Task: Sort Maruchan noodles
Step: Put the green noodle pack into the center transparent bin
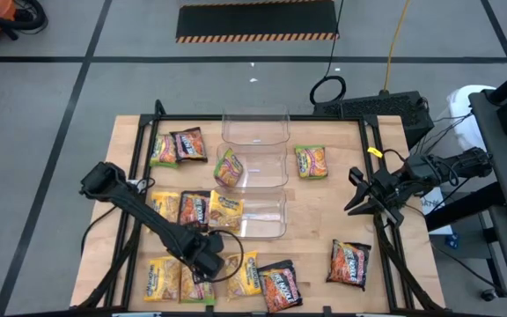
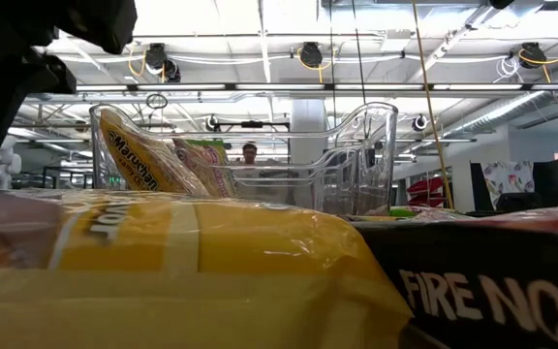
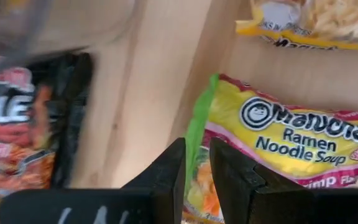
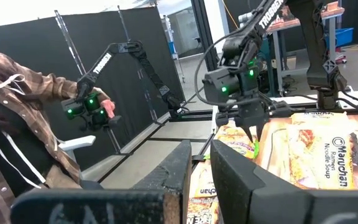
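Glossy yellow, green and dark Maruchan noodles (image 1: 194,210) packets, scattered flat
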Motion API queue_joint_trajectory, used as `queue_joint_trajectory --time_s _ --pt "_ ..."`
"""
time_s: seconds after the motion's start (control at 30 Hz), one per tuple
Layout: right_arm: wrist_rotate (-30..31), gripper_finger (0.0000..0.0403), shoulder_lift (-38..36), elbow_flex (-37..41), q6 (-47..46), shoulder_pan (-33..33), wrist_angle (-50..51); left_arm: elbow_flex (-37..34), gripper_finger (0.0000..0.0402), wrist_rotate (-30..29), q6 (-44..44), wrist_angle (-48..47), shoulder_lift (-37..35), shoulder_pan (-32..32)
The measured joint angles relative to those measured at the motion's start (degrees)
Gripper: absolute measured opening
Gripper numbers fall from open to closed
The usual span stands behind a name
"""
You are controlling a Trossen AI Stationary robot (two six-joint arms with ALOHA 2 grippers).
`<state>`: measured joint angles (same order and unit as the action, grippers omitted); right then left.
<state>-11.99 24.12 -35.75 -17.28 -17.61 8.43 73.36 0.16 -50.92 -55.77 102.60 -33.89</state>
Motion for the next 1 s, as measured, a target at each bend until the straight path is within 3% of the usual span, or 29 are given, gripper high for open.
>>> queue_joint_trajectory --time_s 0.13,0.37,0.7,1.0 --pt "0.0 0.0054 0.0 0.0 0.0 0.0 0.0 -3.9 0.0078 0.1 -0.3 7.1 -2.2 0.2" --pt "0.0 0.0054 0.0 0.0 0.0 0.0 0.0 -11.4 0.0078 0.4 -2.3 8.5 -8.3 0.4" --pt "0.0 0.0054 0.0 0.0 0.0 0.0 0.0 -22.9 0.0078 6.0 -1.1 26.7 -14.3 2.1" --pt "0.2 0.0054 0.0 0.0 0.0 0.0 0.0 -26.4 0.0078 7.3 1.7 27.8 -14.3 3.8"
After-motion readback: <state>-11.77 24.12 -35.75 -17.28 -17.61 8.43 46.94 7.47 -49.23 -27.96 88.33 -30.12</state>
